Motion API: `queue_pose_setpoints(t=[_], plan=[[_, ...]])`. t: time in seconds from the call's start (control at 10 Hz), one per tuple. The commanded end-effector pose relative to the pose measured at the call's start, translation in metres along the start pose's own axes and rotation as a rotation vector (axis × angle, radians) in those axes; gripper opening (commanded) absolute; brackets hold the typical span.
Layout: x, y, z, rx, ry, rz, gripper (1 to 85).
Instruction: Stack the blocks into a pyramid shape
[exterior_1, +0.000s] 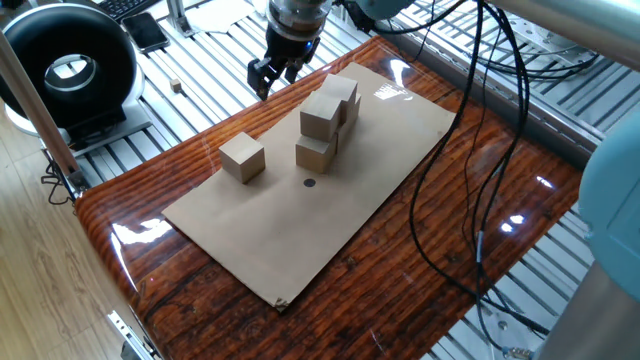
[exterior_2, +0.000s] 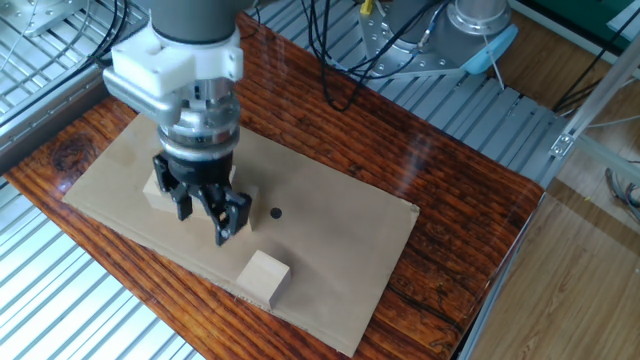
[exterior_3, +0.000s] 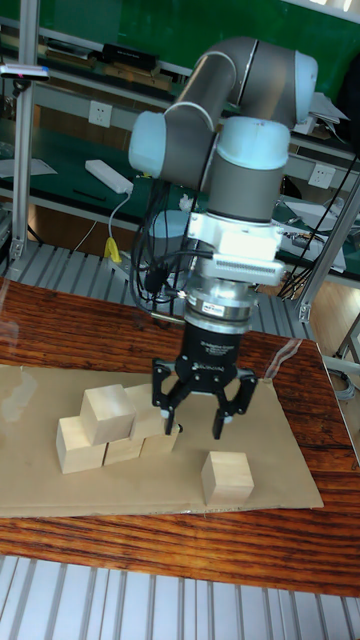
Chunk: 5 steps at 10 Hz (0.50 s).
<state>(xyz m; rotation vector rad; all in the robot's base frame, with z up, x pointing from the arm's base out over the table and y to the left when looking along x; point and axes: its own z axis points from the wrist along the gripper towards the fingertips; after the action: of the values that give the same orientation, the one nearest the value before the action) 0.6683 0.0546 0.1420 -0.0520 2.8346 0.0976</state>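
Several light-tan wooden blocks (exterior_1: 322, 122) form a two-layer stack on the cardboard sheet (exterior_1: 350, 190). The tall fixed view shows the stack (exterior_3: 108, 428) at the left. In the other fixed view the gripper hides most of the stack (exterior_2: 154, 190). A single block (exterior_1: 242, 157) (exterior_2: 264, 277) (exterior_3: 227, 476) lies apart on the sheet. My gripper (exterior_1: 268, 76) (exterior_2: 206, 217) (exterior_3: 192, 420) hangs open and empty above the sheet, between the stack and the single block, touching neither.
A black dot (exterior_1: 309, 182) (exterior_2: 276, 212) marks the sheet near the stack. The sheet lies on a glossy wooden tabletop (exterior_1: 470, 230). A tiny wooden cube (exterior_1: 176, 87) and a black round device (exterior_1: 68, 68) sit on the metal slats beyond the table. Cables (exterior_1: 470, 150) hang over the right side.
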Motion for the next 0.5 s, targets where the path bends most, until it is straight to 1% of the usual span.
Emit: queue_pose_setpoints(t=[0.0,0.1,0.2,0.4], plan=[[-0.031,0.034,0.015,-0.036,-0.032,0.064,62.7],[-0.035,0.041,0.023,-0.060,-0.028,0.070,62.7],[-0.024,0.043,0.027,-0.063,0.019,0.033,63.0],[-0.005,0.035,0.036,-0.037,0.101,-0.062,62.7]])
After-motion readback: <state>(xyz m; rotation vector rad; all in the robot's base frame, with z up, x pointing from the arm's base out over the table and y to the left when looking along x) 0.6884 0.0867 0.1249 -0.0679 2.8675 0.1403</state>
